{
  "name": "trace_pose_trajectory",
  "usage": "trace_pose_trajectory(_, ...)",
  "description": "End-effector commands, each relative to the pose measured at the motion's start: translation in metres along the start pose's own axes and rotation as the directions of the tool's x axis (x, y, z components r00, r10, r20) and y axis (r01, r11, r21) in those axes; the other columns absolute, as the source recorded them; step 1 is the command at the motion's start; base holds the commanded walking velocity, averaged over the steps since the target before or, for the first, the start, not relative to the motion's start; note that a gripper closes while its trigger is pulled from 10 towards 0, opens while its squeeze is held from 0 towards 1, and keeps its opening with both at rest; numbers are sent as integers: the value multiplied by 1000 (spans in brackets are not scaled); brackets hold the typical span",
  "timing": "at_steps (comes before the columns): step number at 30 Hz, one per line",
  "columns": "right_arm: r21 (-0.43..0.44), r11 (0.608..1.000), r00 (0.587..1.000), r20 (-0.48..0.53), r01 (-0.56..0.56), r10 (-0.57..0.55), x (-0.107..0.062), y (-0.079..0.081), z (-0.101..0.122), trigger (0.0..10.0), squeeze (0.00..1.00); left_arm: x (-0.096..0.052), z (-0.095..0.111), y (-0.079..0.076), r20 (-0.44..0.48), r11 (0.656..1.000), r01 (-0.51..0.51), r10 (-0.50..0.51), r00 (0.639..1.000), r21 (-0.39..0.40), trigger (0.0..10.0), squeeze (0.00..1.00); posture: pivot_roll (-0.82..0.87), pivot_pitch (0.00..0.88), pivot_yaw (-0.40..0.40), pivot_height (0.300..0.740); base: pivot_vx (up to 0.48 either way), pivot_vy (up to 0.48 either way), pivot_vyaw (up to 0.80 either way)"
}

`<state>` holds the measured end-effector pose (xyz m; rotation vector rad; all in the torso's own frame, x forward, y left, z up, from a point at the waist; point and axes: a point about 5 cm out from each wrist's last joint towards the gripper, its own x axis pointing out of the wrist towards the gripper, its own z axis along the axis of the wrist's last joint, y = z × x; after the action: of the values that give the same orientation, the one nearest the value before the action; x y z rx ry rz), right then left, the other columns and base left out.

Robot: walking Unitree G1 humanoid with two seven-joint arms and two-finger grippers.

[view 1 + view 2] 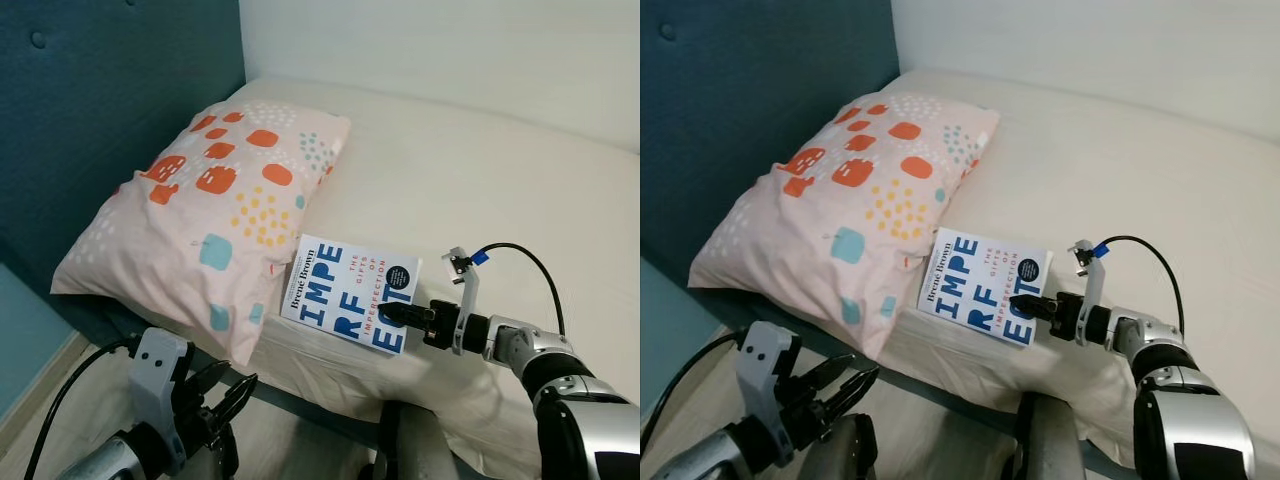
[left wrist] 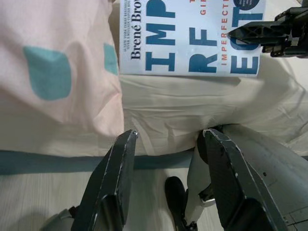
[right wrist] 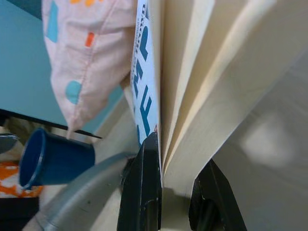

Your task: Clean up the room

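Note:
A white book with big blue letters lies face up on the cream bed, close to the front edge and just right of the pillow. My right gripper reaches in from the right at the book's near right corner. One finger lies over the cover and the other finger sits below the cream edge, so the gripper is shut on the book. My left gripper hangs open and holds nothing, low in front of the bed under the pillow's corner.
The pink pillow with orange and teal patches leans against the dark teal headboard. A white wall runs behind the bed. A dark blue bin stands low beside the bed. Pale floor lies in front.

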<state>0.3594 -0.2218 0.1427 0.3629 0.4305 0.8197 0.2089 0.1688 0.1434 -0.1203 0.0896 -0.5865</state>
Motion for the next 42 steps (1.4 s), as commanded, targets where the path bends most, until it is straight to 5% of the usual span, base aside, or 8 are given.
trace_pose_trajectory(1, -22, 995, 985, -140, 95, -97, -14, -11, -20, 10000, 0, -4, -4, -1, -41, 1000, 5, -5, 999, 5, 10000, 0, 223, 354, -70, 529, 0, 0, 0)
trace_pose_trajectory(27, -111, 982, 974, -148, 155, -171, -10, -15, -25, 10000, 16, -4, -3, 2, -47, 1000, -3, 4, 999, 13, 10000, 0, 229, 363, -70, 529, 0, 0, 0)
trace_pose_trajectory(31, -127, 974, 972, -125, 186, -201, -10, -16, -23, 10000, 102, -4, -3, 1, -47, 1000, -1, 2, 999, 13, 10000, 0, 228, 363, -68, 529, 0, 0, 0)
trace_pose_trajectory(33, -129, 973, 971, -122, 190, -205, -10, -16, -22, 10000, 369, -3, -3, 0, -47, 1000, 0, 1, 999, 13, 10000, 0, 229, 362, -66, 529, 0, 0, 0)
trace_pose_trajectory(34, -132, 972, 970, -119, 194, -210, -10, -17, -22, 10000, 686, -3, -3, 0, -47, 1000, 1, 0, 999, 13, 10000, 0, 229, 362, -67, 529, 0, 0, 0)
trace_pose_trajectory(40, -152, 963, 965, -106, 222, -239, -11, -18, -21, 10000, 565, -2, -3, 1, -47, 1000, 1, -1, 999, 15, 10000, 0, 230, 363, -65, 529, 0, 0, 0)
trace_pose_trajectory(41, -156, 961, 964, -102, 228, -245, -11, -19, -21, 10000, 0, -2, -3, 1, -47, 1000, 2, -1, 999, 14, 10000, 0, 230, 363, -65, 529, 0, 0, 0)
trace_pose_trajectory(42, -158, 960, 963, -99, 232, -249, -11, -19, -20, 10000, 0, -2, -3, 1, -47, 1000, 2, -1, 999, 14, 10000, 0, 229, 359, -64, 529, 0, 0, 0)
